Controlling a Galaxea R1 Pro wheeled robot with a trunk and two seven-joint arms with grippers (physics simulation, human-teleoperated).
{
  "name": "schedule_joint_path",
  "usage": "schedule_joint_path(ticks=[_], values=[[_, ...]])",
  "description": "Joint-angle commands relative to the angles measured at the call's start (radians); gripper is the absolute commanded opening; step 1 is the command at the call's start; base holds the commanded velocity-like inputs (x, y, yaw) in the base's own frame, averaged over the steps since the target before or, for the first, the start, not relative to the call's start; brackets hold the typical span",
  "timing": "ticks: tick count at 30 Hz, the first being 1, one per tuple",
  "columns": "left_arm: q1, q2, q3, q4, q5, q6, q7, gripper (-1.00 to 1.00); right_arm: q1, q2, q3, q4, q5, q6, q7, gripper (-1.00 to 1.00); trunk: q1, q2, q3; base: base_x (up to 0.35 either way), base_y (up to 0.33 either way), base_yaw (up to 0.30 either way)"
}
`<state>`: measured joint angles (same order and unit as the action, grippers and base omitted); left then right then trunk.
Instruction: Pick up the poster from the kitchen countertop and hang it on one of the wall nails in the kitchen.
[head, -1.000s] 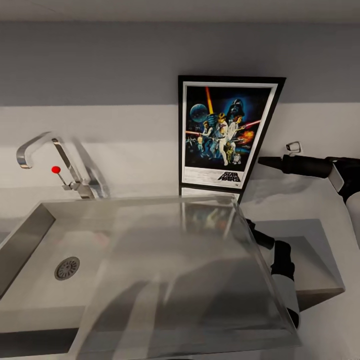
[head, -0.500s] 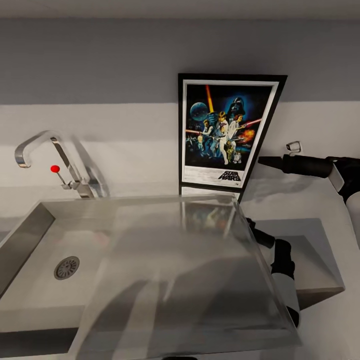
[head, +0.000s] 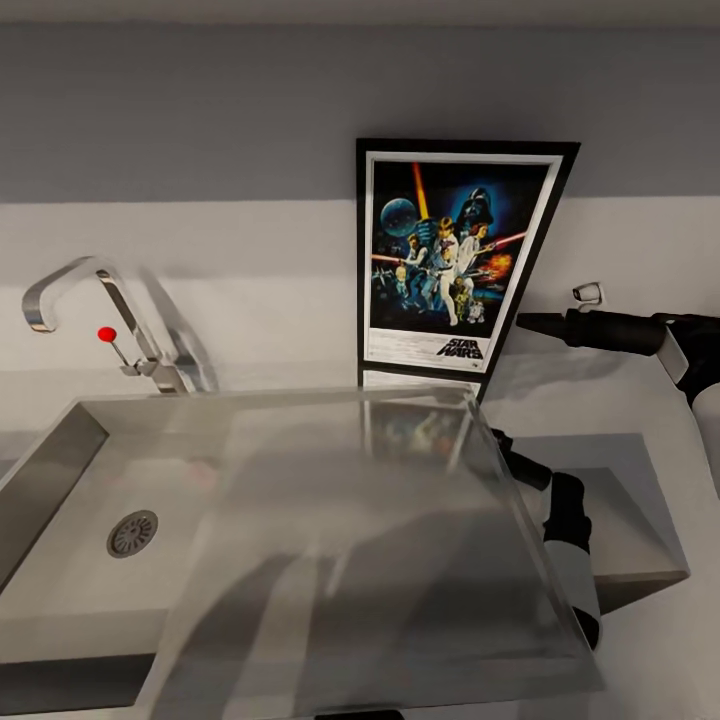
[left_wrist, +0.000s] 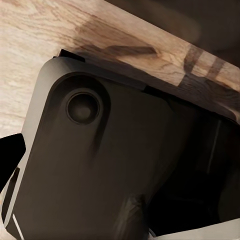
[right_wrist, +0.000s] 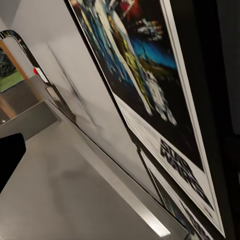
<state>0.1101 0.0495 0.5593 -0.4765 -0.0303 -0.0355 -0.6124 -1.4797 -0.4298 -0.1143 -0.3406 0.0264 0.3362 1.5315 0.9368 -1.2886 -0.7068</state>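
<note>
Grey countertop (head: 640, 400) runs along a two-tone wall (head: 200, 150), with the sink (head: 100, 480) and its drainboard (head: 400, 520) set into it and the tap (head: 100, 310) behind the basin. Right of the tap, the poster (head: 455, 262) stands upright on the countertop, leaning against the wall, its lower edge just behind the drainboard's back edge. Bare counter lies to its right, where the right gripper (head: 530, 322) points at the poster's lower right edge, just beside it; whether its fingers are parted cannot be told.
</note>
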Motion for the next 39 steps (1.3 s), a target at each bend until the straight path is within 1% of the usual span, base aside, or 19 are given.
schedule_joint_path(ticks=[1,8,18,26,34,39], values=[[0.0,0.0,0.004,-0.001,-0.003,-0.003,-0.005,1.0,-0.001,0.0,-0.004,0.0,0.003,0.011,0.004,1.0,0.0,0.0,-0.001,0.0,0.0,0.0],[0.0,0.0,0.004,-0.001,-0.003,-0.003,-0.005,1.0,-0.001,-0.001,-0.004,0.0,0.003,0.011,0.004,1.0,0.0,0.0,-0.002,0.0,0.0,0.0],[0.0,0.0,0.004,-0.001,-0.003,-0.003,-0.005,1.0,-0.001,-0.001,-0.004,0.0,0.003,0.011,0.004,1.0,0.0,0.0,-0.013,0.0,0.0,0.0],[0.0,0.0,0.004,-0.001,-0.003,-0.003,-0.004,1.0,-0.001,-0.001,-0.004,-0.001,0.003,0.011,0.004,1.0,0.0,0.0,-0.015,0.0,0.0,0.0],[0.0,0.0,0.004,-0.001,-0.003,-0.003,-0.004,1.0,-0.001,-0.01,-0.005,-0.001,0.002,0.011,0.004,1.0,0.0,0.0,-0.018,0.0,0.0,0.0],[0.0,0.0,0.004,-0.001,-0.003,-0.003,-0.005,1.0,-0.001,-0.022,-0.006,0.0,0.001,0.011,0.004,1.0,0.0,0.0,-0.025,0.0,0.0,0.0]])
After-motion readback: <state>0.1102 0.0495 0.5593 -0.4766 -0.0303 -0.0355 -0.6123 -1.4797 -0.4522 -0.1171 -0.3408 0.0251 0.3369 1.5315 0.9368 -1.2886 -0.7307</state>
